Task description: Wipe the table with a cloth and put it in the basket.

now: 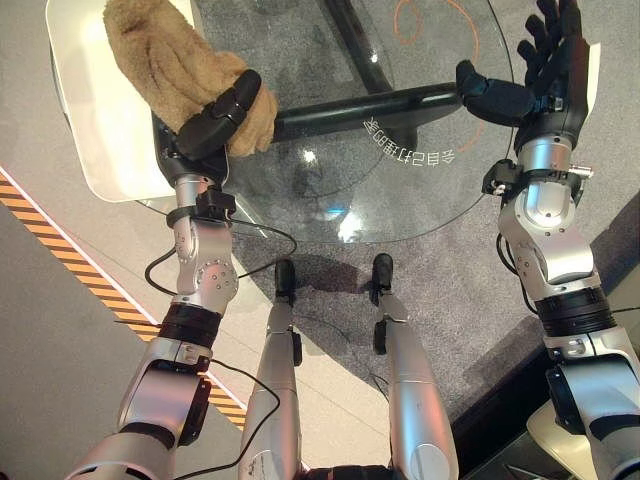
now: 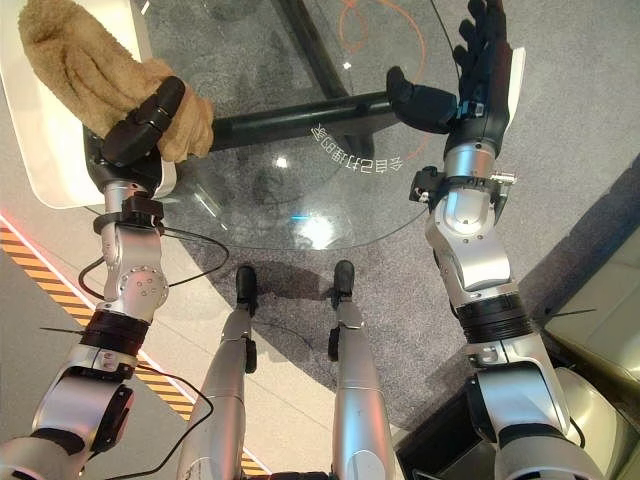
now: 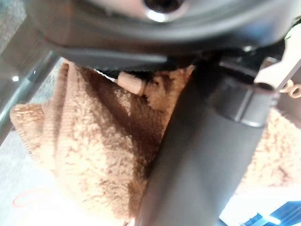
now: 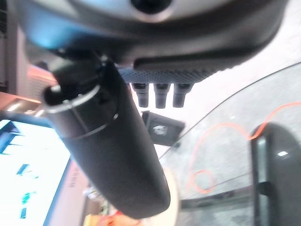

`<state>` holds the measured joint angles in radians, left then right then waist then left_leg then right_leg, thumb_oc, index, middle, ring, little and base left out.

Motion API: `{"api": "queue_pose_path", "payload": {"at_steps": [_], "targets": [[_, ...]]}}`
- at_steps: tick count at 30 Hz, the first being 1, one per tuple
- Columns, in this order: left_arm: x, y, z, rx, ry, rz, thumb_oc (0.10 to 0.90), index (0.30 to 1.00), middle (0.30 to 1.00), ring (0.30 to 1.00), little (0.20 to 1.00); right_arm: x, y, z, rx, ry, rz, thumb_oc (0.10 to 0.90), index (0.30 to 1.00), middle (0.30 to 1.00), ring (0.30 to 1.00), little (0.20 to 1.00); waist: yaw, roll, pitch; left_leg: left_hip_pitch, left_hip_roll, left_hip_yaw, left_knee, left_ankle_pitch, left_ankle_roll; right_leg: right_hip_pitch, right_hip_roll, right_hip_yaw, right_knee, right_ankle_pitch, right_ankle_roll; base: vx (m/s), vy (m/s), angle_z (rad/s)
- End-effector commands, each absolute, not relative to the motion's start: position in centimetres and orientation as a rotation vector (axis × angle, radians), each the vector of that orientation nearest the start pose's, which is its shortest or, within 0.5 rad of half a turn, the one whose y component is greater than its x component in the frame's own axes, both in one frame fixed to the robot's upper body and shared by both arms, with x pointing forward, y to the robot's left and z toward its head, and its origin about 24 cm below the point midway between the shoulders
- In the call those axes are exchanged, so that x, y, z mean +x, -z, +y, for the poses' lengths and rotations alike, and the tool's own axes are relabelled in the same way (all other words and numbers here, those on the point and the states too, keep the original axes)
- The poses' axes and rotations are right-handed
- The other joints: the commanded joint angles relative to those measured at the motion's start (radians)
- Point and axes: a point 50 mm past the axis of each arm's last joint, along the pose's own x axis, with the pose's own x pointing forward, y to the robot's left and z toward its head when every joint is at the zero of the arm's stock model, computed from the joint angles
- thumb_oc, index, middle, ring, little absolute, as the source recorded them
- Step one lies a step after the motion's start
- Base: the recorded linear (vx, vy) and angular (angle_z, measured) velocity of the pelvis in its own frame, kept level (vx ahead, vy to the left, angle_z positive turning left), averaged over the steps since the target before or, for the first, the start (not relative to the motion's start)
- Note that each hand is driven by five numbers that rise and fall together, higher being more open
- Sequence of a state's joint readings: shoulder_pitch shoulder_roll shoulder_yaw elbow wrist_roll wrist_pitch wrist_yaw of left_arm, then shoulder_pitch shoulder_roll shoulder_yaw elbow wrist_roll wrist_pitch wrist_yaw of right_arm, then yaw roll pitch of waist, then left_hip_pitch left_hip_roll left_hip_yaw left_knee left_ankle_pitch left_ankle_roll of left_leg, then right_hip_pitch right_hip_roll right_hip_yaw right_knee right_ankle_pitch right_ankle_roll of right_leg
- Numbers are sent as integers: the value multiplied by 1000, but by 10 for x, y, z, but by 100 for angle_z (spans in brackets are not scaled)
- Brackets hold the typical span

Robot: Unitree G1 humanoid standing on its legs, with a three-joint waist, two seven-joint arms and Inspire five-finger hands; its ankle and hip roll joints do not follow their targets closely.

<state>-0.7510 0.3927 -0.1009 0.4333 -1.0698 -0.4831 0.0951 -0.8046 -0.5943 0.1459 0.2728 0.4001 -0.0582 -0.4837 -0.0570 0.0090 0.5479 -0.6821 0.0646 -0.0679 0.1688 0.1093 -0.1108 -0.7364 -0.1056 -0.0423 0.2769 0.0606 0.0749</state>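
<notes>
Tan fleecy cloth (image 1: 165, 60) is clutched by the left hand (image 1: 215, 115); right hand (image 1: 545, 60) spread above glass table (image 1: 400, 190).

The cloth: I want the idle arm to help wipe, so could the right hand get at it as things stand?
Probably not without a long reach: the right hand hangs open at the table's far side, and the left hand already grips the cloth.
</notes>
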Motion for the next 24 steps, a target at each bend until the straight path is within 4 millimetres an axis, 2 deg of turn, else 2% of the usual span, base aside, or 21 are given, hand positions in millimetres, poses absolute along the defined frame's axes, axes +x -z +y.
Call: {"api": "queue_pose_path", "payload": {"at_steps": [1,11,16,24], "targets": [[334,-298,236,-669,-11,-1084,100,300,300,300,200,330,-298,-249,-4,453,-809,800,900,900,900,900,10,-9,-28,16,-44,97,-3,-25,49,48,52,-43,22,-67,-5,0,0,0],[331,-295,272,-657,-176,-1086,100,300,300,300,200,342,-251,-289,-9,581,-617,800,900,900,900,900,12,-2,-28,2,-42,94,23,-45,43,36,47,-48,50,-98,-8,4,1,0],[328,-298,286,-633,-263,-1100,100,300,300,300,200,344,-231,-307,8,632,-545,800,900,900,900,900,14,0,-28,-18,-37,92,30,-38,41,19,47,-49,54,-93,-11,0,0,0],[326,-302,304,-584,-433,-1069,100,300,300,300,200,343,-205,-324,12,673,-452,800,900,900,900,900,12,-3,-28,-32,-36,87,52,-48,39,7,51,-49,69,-105,-15,0,0,0]]}}
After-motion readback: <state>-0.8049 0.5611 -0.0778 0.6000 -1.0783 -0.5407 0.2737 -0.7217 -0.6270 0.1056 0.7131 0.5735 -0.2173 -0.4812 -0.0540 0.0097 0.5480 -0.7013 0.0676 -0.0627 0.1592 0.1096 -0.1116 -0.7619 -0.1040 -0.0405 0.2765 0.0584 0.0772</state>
